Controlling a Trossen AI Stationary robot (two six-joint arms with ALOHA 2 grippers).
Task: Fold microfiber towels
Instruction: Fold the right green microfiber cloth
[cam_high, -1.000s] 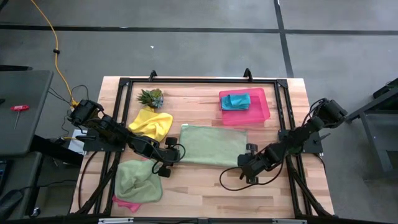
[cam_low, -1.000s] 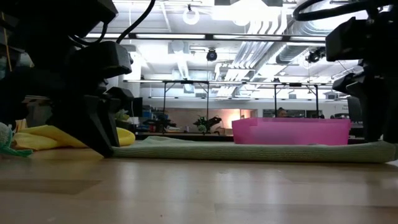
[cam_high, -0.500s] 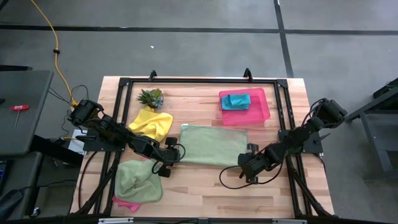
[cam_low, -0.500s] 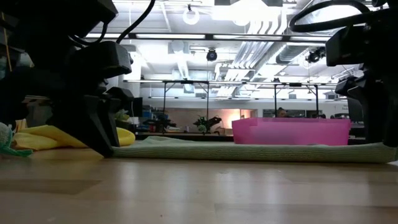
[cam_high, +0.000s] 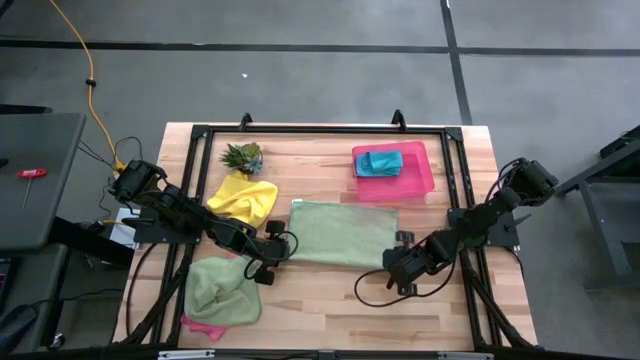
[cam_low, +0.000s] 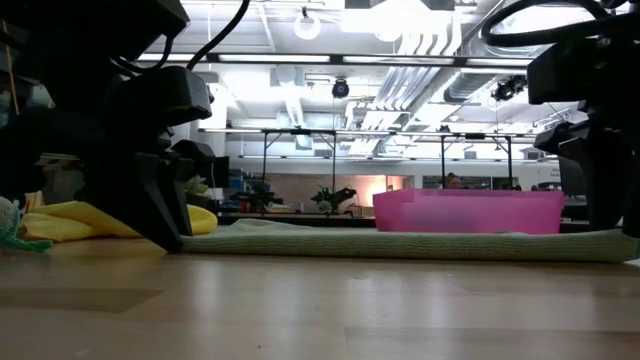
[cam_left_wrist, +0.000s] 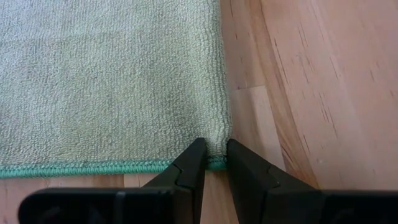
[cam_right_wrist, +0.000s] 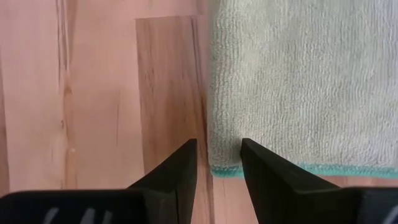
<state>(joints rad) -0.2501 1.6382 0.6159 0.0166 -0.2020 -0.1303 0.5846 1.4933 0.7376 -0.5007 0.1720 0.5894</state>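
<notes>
A light green towel (cam_high: 343, 233) lies flat in the middle of the table. My left gripper (cam_high: 283, 252) is shut on its near-left corner. My right gripper (cam_right_wrist: 217, 144) stands open at the near-right corner (cam_right_wrist: 225, 155). One of its fingers is over the wood beside the edge and the other (cam_right_wrist: 249, 158) is over the cloth. A yellow towel (cam_high: 243, 197) lies crumpled at the left. A second light green towel (cam_high: 222, 290) lies on a pink one (cam_high: 203, 325) near the front left. A teal towel (cam_high: 379, 161) sits folded in the pink tray (cam_high: 415, 182). My left gripper pinches the towel's near-left corner (cam_left_wrist: 214, 134) between its two fingers, right at the teal hem. The fingers slant down from the table's left side. The cloth puckers a little between them; the towel lies flat on the table. One layer or several, I cannot tell.
A small spiky green plant (cam_high: 243, 156) stands at the far left, behind the yellow towel. A black frame (cam_high: 330, 130) runs around the table's edges. Bare wood shows along the near edge between the two arms.
</notes>
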